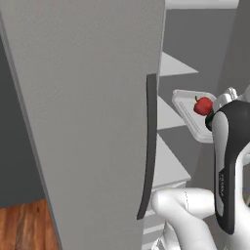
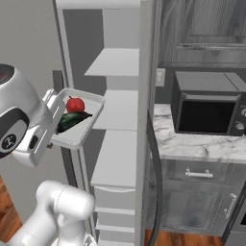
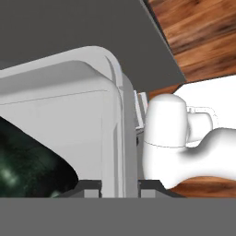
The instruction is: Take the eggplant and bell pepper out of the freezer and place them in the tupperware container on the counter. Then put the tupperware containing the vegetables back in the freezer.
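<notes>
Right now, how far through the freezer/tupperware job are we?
Done: the bell pepper and eggplant already lie in the tupperware container. In hand: the gripper is shut on the container's rim, holding it in the air at the open freezer, beside a white shelf. Left: set the container on a shelf and let go. The freezer door stands open.
</notes>
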### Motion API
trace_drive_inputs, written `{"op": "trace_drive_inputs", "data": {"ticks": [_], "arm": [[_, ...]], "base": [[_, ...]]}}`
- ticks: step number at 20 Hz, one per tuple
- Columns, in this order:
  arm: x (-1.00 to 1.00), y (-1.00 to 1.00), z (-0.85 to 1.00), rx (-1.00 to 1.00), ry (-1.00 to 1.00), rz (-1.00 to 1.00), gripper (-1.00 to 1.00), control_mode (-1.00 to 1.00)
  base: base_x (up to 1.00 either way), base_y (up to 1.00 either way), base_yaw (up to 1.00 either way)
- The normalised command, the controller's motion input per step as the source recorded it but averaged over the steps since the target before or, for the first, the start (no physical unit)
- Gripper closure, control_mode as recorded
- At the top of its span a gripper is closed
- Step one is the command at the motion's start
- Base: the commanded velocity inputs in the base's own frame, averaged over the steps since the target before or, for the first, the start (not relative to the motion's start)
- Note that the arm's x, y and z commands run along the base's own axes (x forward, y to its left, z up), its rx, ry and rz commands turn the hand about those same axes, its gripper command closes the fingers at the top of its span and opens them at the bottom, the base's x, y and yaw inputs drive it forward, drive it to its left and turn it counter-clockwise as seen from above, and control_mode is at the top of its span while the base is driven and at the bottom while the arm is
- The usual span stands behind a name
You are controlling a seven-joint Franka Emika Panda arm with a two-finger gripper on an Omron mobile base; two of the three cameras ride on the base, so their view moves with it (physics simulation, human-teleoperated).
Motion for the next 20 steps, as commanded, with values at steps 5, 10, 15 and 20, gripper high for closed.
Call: {"op": "trace_drive_inputs", "data": {"ticks": [5,10,15,20], "arm": [[0.0,0.0,0.0,0.0,0.0,0.0,1.0,1.0],[0.0,0.0,0.0,0.0,0.0,0.0,1.0,1.0],[0.0,0.0,0.0,0.0,0.0,0.0,1.0,1.0],[0.0,0.0,0.0,0.0,0.0,0.0,1.0,1.0]], "base": [[0.32,0.05,-0.03],[0.04,-0.02,0.0],[0.03,-0.11,0.01],[0.14,-0.03,0.0]]}}
